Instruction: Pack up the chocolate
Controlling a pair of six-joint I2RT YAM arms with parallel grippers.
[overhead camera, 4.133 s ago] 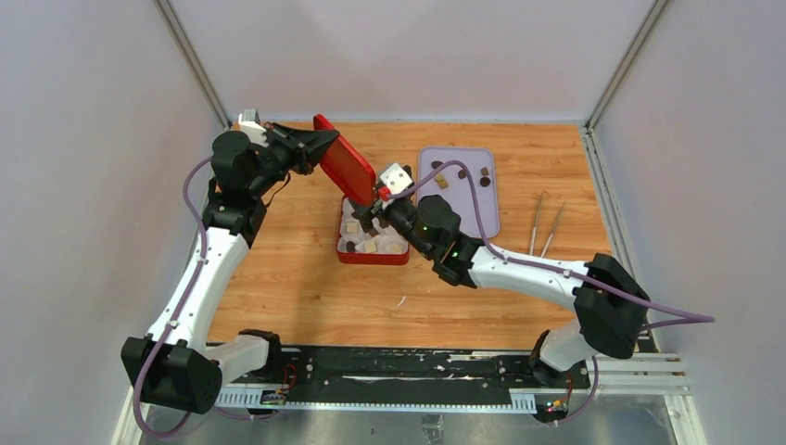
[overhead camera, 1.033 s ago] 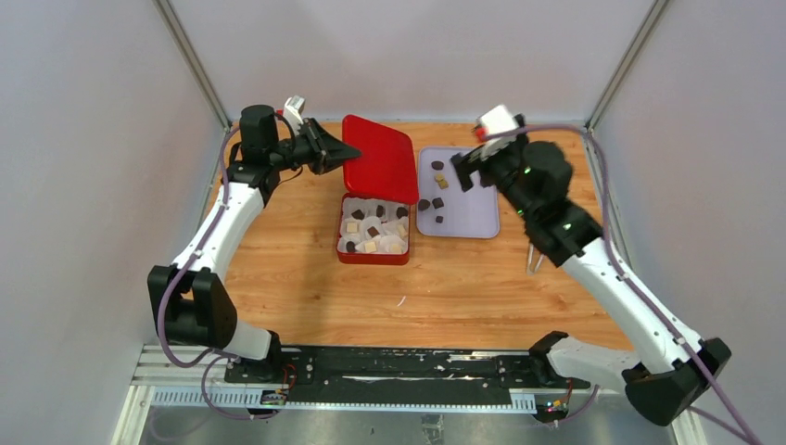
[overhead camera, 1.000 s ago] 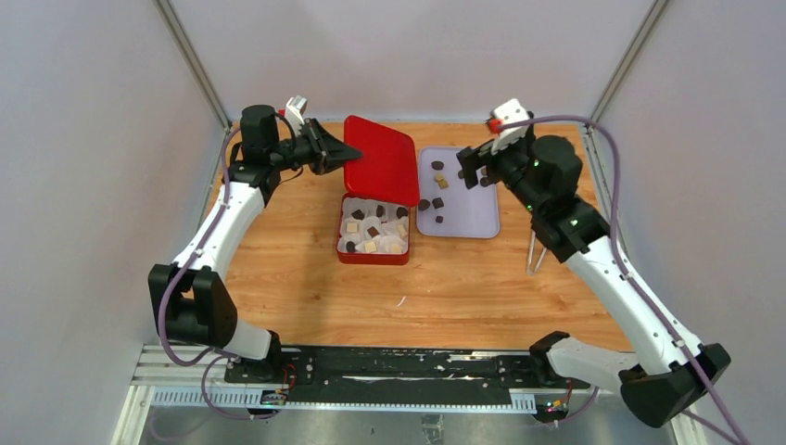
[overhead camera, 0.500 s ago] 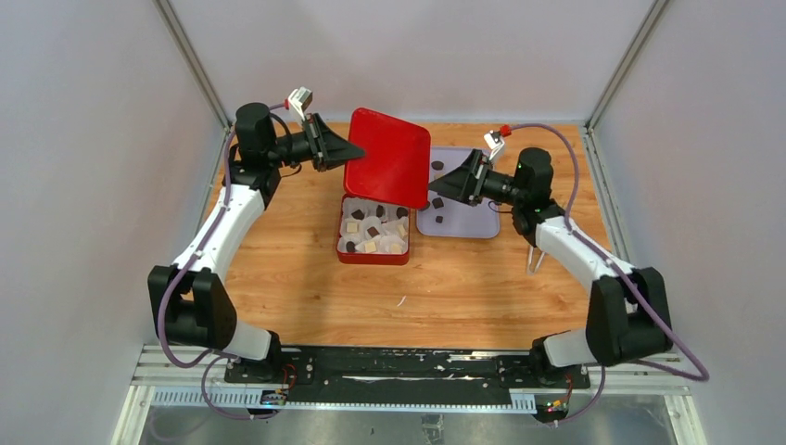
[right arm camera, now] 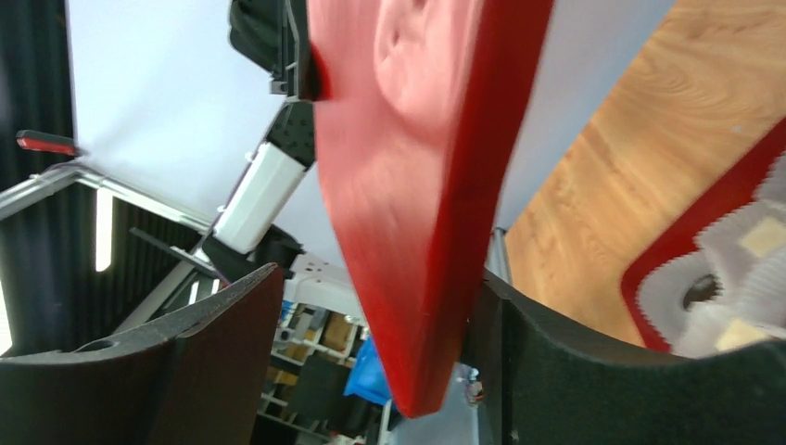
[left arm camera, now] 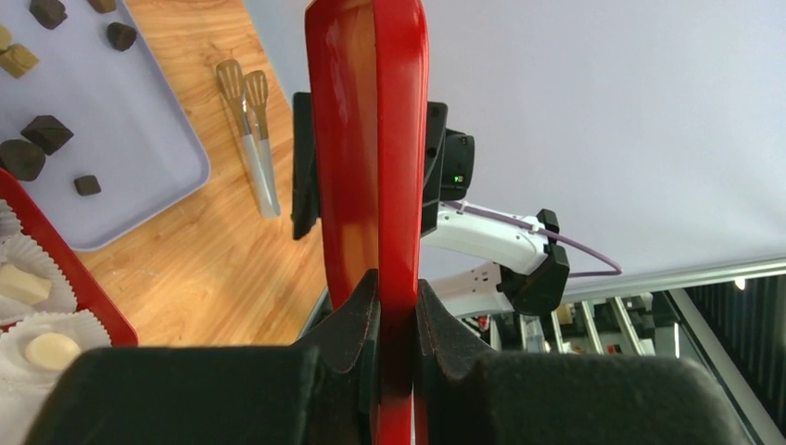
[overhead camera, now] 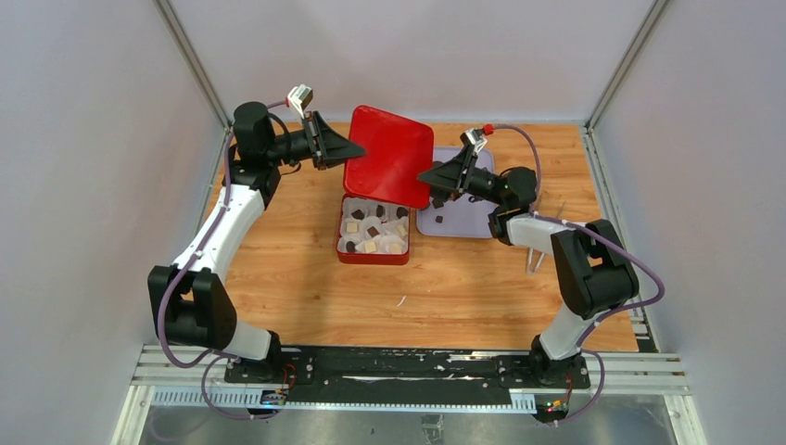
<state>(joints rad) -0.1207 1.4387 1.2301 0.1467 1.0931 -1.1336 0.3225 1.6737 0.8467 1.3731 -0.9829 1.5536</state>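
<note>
Left gripper (left arm camera: 397, 297): squeezed tight on one red lid (overhead camera: 389, 153)
Right gripper (overhead camera: 424, 174): spread apart around lid's edge
Chocolate (left arm camera: 46, 133): I count eight on one tray (left arm camera: 139, 139), upper left
Tongs (left arm camera: 250, 139): one pair

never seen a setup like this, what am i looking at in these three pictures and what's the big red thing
These are two white robot arms bolted to the near edge of a wooden table, each ending in a two-finger gripper. The wide picture looks down from above and behind them; the other two come from a camera on each wrist, so the fingers fill the view. On the table are a red box of paper cups with small chocolates, a lilac tray with more chocolates, and metal tongs. The red slab is the box's lid. The left gripper pinches one edge, holding it in the air; the right gripper has its fingers open around the opposite edge.
</note>
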